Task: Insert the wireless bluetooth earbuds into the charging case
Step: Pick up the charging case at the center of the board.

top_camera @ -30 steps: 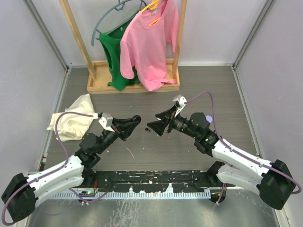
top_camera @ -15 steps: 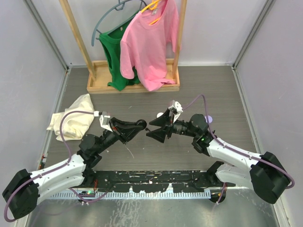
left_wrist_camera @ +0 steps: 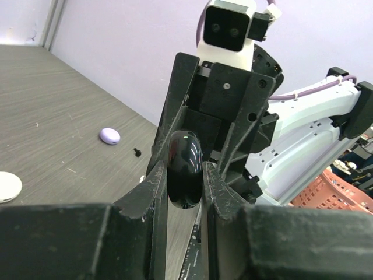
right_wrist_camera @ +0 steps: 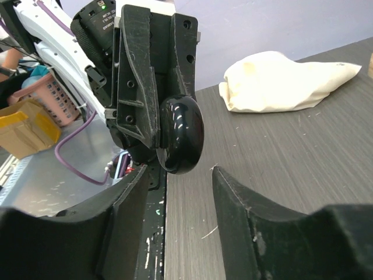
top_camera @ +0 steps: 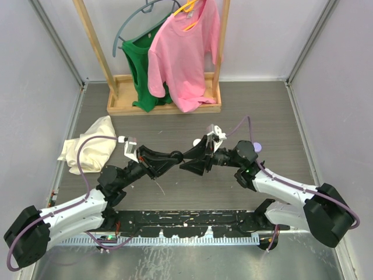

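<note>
My left gripper (left_wrist_camera: 185,175) is shut on a glossy black oval charging case (left_wrist_camera: 185,168) and holds it above the table's middle. My right gripper (right_wrist_camera: 178,174) faces it head-on with its jaws apart. The case (right_wrist_camera: 180,135) hangs at their tips, a gap on its right side. From above, the left gripper (top_camera: 176,156) and the right gripper (top_camera: 185,161) meet tip to tip. One tiny black earbud (left_wrist_camera: 137,152) lies on the table beside a lilac case (left_wrist_camera: 109,136). No other earbuds show.
A cream cloth (top_camera: 92,150) lies at the left. A wooden rack (top_camera: 166,102) with a green shirt and a pink shirt (top_camera: 183,55) stands at the back. The lilac case (top_camera: 256,146) lies behind the right arm. A white round case (left_wrist_camera: 7,186) sits nearby.
Both arms have closed the gap between them, so their fingertips now meet mid-table. The right jaws have narrowed just short of the end of the black case. The left grip is unchanged.
</note>
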Controlling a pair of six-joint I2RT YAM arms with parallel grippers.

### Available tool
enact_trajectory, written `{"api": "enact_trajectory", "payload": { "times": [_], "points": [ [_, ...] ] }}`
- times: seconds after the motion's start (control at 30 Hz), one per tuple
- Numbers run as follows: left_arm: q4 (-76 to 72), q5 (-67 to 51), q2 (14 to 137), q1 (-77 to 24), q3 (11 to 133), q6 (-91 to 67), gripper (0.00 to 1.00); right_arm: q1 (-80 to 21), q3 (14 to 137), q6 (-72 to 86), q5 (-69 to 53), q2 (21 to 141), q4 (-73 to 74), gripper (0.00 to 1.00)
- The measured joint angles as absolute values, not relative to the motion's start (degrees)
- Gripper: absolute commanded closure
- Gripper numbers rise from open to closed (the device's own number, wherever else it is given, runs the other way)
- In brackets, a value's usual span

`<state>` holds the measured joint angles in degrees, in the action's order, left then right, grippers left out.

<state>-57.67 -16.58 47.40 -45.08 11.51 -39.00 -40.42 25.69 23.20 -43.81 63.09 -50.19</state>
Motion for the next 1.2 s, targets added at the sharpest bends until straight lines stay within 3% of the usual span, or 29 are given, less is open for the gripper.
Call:
{"api": "enact_trajectory", "payload": {
  "times": [0.37,0.63,0.8,1.03,1.2],
  "points": [
    [-59.59,-18.9,48.12,-45.08,11.55,-41.17,0.95,-40.42,26.63,27.92,-46.74,66.06,-56.4,0.49],
    [-60.1,-19.97,48.16,-45.08,11.55,-41.17,0.92,-40.36,27.7,28.67,-48.58,66.02,-56.64,0.69],
    [-59.55,-20.91,47.55,-44.97,11.55,-40.82,0.88,-40.25,29.15,27.09,-50.24,65.43,-52.77,0.74],
    [-55.18,-23.46,44.1,-44.97,12.36,-38.83,0.83,-40.25,33.04,20.78,-53.08,62.46,-40.21,0.81],
    [-53.36,-24.97,43.35,-44.97,12.99,-37.78,0.77,-40.21,36.45,16.6,-54.76,61.87,-31.22,0.94]
  ]
}}
